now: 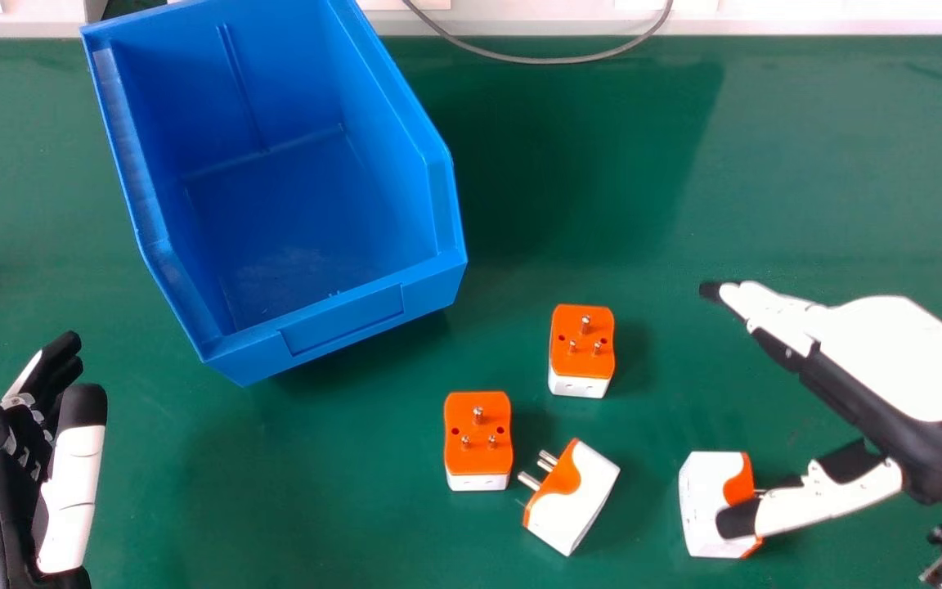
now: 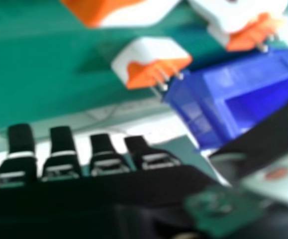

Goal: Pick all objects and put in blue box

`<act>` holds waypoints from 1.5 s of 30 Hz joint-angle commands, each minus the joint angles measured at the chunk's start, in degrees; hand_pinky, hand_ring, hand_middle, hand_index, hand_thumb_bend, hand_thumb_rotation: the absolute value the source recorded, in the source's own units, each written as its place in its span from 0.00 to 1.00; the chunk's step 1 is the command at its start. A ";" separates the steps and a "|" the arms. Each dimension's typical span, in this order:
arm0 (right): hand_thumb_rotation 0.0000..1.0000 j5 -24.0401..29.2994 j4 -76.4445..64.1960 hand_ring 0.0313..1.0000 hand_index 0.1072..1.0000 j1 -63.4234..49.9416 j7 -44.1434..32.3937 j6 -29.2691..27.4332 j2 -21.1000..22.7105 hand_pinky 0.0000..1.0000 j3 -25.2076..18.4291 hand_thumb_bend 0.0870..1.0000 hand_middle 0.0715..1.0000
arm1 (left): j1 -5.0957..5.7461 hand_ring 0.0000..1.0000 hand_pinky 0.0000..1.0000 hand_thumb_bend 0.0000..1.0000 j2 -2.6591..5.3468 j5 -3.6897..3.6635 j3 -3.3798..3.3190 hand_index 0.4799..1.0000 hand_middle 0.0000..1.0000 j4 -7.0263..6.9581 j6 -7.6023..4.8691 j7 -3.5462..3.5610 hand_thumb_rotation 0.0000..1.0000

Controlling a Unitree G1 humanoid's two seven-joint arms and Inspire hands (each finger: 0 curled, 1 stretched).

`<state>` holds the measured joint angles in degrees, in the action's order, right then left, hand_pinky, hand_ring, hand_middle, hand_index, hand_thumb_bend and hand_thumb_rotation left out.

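Observation:
Four orange-and-white plug adapters lie on the green table: one upright (image 1: pixel 582 350), another upright (image 1: pixel 477 442) to its lower left, a tilted one (image 1: pixel 576 497) beside that, and one (image 1: pixel 704 503) at the right, partly covered by my right thumb. My right hand (image 1: pixel 888 352) is open at the right, with straight fingers and nothing held. My left hand (image 1: pixel 70 483) is open at the lower left, away from the adapters. The blue box (image 1: pixel 344 315) has nothing inside. In the right hand view, my right hand (image 2: pixel 104 159) has straight fingers, with an adapter (image 2: pixel 148 62) and the blue box (image 2: pixel 218 99) beyond.
A grey cable (image 1: pixel 553 60) loops at the table's far edge, right of the box. Green table surface (image 1: pixel 806 164) extends between the box and the right side. A pale ledge (image 1: pixel 806 20) runs along the back.

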<state>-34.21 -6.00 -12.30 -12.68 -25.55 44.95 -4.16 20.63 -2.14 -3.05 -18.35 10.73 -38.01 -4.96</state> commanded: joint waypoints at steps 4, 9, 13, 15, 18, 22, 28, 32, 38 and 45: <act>0.78 -0.66 -1.77 0.92 0.97 -0.54 -0.75 -0.42 1.33 0.86 -0.08 0.96 0.97 | 0.51 0.85 0.86 0.94 -0.58 -0.40 -0.54 0.75 0.84 -1.07 -0.16 0.27 0.83; 0.76 -2.42 0.32 0.93 0.97 0.27 -0.20 -1.23 1.30 0.88 1.88 0.95 0.97 | 0.27 0.86 0.87 0.93 -0.53 -0.16 -0.66 0.76 0.84 -0.70 -0.16 -0.01 0.83; 0.76 -6.31 3.25 0.92 0.96 2.13 2.39 -2.48 1.41 0.89 3.97 0.94 0.96 | 0.51 0.86 0.88 0.93 -0.32 0.01 -0.61 0.77 0.84 -1.34 0.07 -0.21 0.84; 0.76 -7.87 4.48 0.92 0.95 3.03 3.37 -2.77 1.55 0.90 4.74 0.93 0.96 | 0.40 0.86 0.88 0.93 -0.32 0.01 -0.66 0.77 0.84 -1.22 0.05 -0.29 0.84; 0.76 -10.34 5.87 0.92 0.94 4.16 4.18 -2.20 1.57 0.89 5.97 0.93 0.95 | 0.36 0.86 0.88 0.93 -0.13 0.13 -0.68 0.77 0.84 -1.41 0.10 -0.55 0.84; 0.76 -11.68 5.78 0.91 0.94 4.04 3.96 -1.06 1.46 0.89 6.64 0.92 0.95 | 0.27 0.86 0.88 0.93 -0.01 0.14 -0.74 0.77 0.84 -1.45 0.08 -0.67 0.85; 0.73 -13.83 6.25 0.92 0.93 5.04 3.74 0.36 1.83 0.89 8.28 0.91 0.94 | 0.95 0.86 0.89 0.92 0.33 0.39 -0.52 0.77 0.85 -3.53 0.97 -0.86 0.85; 0.73 -14.65 6.60 0.93 0.94 5.95 3.33 1.14 2.20 0.90 9.40 0.90 0.95 | 0.85 0.86 0.88 0.92 0.06 0.33 -0.85 0.78 0.85 -2.76 0.52 -0.70 0.86; 0.73 -15.69 6.66 0.94 0.94 6.13 3.88 2.27 2.16 0.92 10.18 0.89 0.96 | 1.25 0.85 0.87 0.92 0.01 0.24 -0.99 0.78 0.85 -3.37 0.33 -0.45 0.86; 0.70 -18.98 7.88 0.93 0.91 6.59 6.78 3.56 1.95 0.93 12.04 0.87 0.94 | 1.38 0.85 0.87 0.91 -0.09 0.33 -1.22 0.78 0.85 -3.17 -0.20 -0.17 0.87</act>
<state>-52.49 2.07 -6.79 -7.61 -22.40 46.33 7.67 21.35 -1.67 -2.83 -18.95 8.39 -36.85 -5.09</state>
